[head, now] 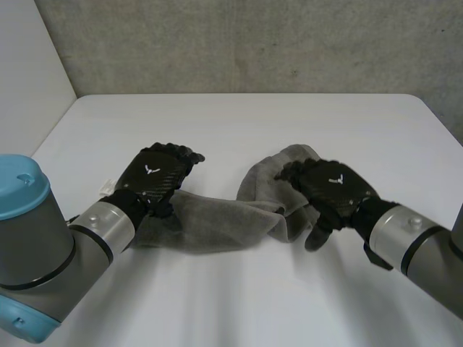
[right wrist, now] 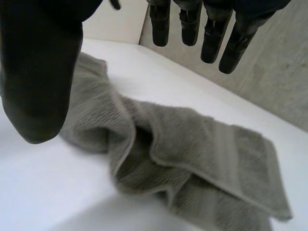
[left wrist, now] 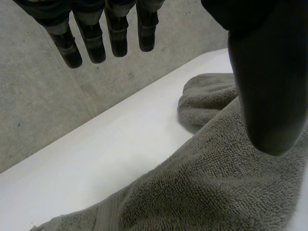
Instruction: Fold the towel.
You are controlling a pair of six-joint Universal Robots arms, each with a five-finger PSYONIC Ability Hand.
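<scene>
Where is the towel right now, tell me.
In the head view the towel lies bunched across the middle of the white table, its ends under the open left hand and open right hand.

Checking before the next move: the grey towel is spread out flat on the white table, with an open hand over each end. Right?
Not quite. The towel is not flat: it lies bunched and creased, as the right wrist view shows. The rest holds: it is on the white table, with the open left hand over one end and the open right hand over the other.
</scene>
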